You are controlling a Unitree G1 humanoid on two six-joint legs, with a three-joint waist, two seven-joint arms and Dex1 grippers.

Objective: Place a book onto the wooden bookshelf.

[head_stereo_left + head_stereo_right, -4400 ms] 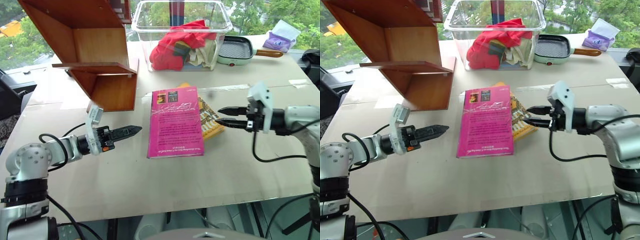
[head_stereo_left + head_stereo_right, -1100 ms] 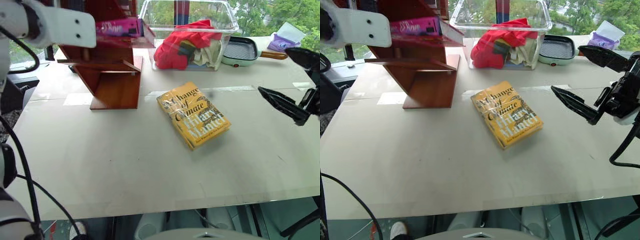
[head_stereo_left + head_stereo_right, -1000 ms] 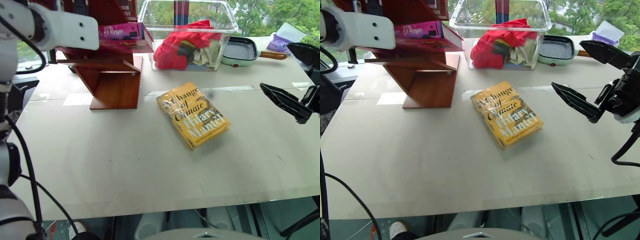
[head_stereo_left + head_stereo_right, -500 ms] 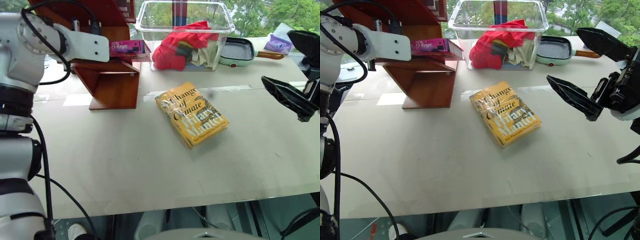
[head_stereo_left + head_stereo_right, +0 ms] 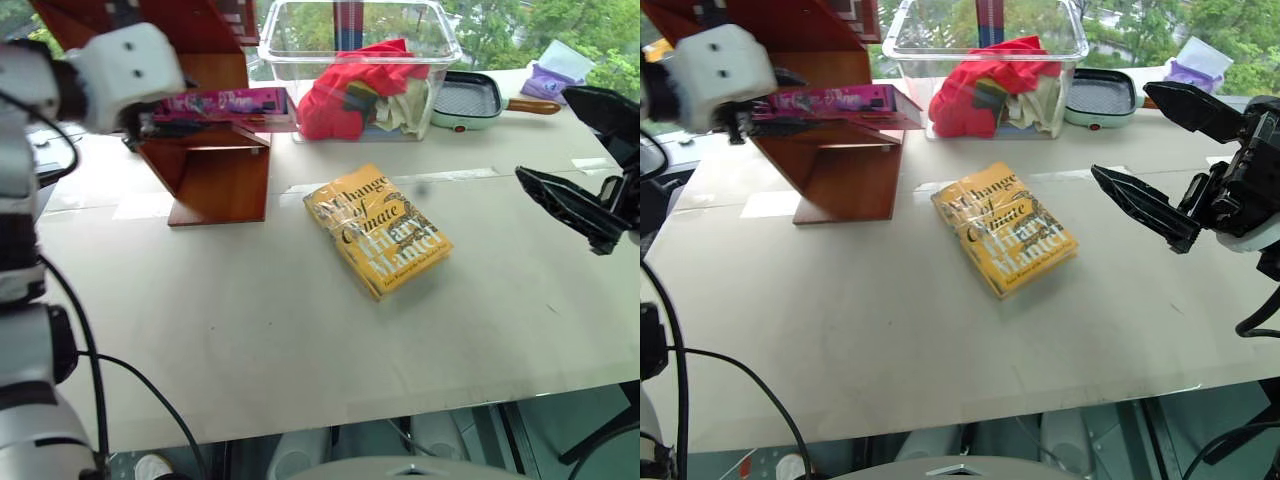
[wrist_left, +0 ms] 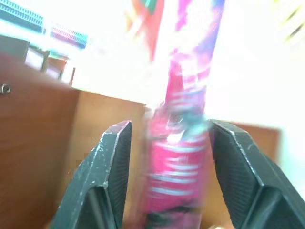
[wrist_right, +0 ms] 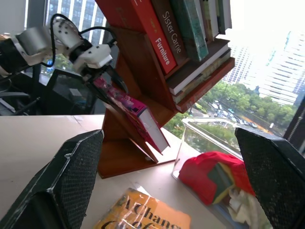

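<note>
Left arm, white-cased with black cabling, raised high at the left; its left gripper (image 6: 164,143) of two black fingers (image 6: 112,162) stands parted. Right arm raised at the right edge; its right gripper (image 5: 1160,170) holds its black textured fingers (image 5: 1140,207) spread wide, empty.

Pink book (image 7: 127,107) lies on wooden bookshelf (image 7: 143,71).
</note>
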